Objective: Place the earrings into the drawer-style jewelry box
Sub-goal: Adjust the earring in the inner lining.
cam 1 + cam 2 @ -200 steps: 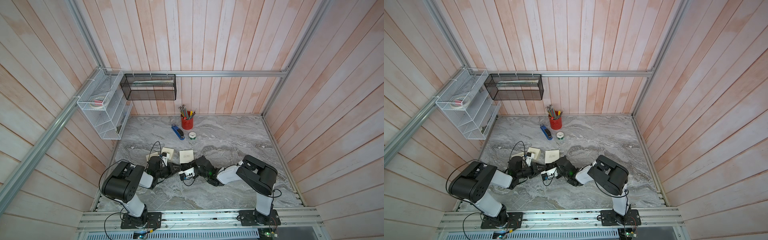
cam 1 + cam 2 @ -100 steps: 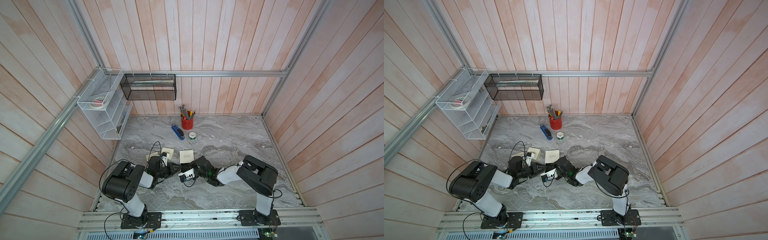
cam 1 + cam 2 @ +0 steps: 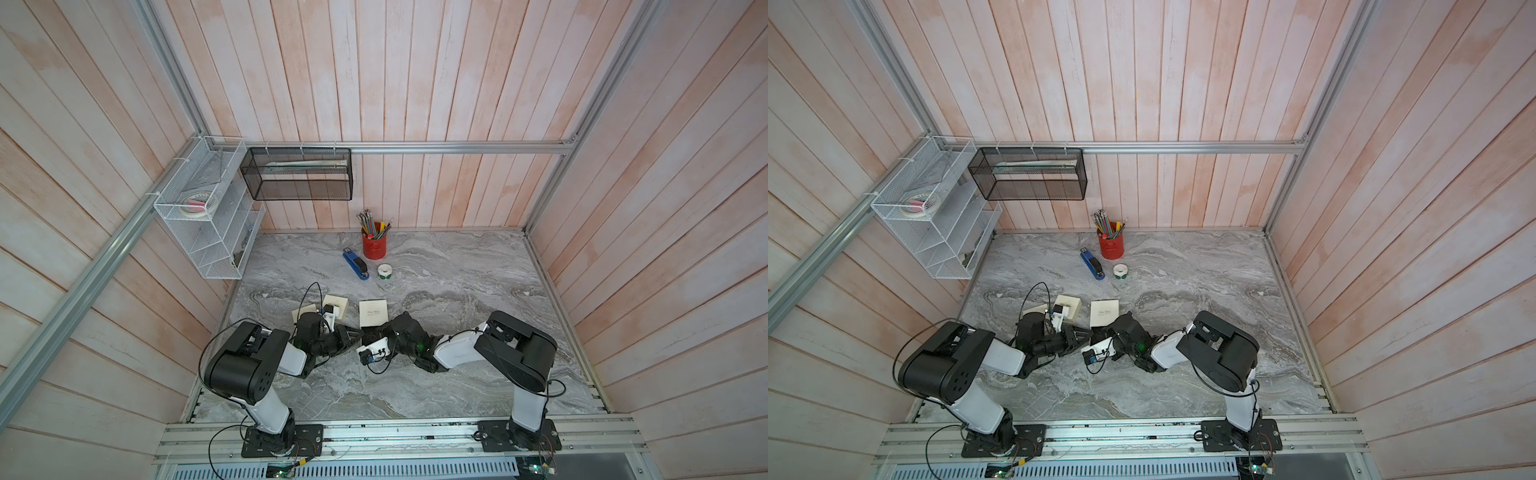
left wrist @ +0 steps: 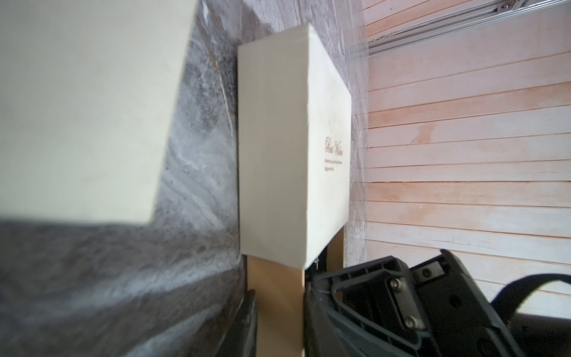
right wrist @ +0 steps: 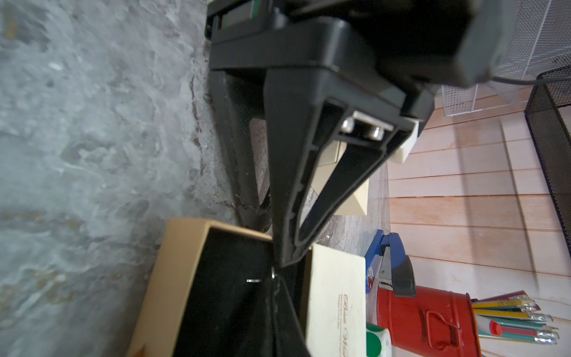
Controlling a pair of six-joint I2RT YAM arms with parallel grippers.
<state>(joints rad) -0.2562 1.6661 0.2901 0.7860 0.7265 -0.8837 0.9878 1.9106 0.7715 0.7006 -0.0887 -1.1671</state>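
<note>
tan cardboard drawer (image 5: 173, 278) of cream jewelry box (image 5: 336, 303) clamped by left gripper (image 5: 269, 244); right gripper (image 5: 276, 278) pinches small silver earring (image 5: 254, 280), lower centre of frame

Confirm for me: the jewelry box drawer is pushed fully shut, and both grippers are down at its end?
Not shut. The drawer is slid out of its cream sleeve with the black lining exposed, as the right wrist view shows. The rest holds: the left gripper and right gripper are both down at that end.
</note>
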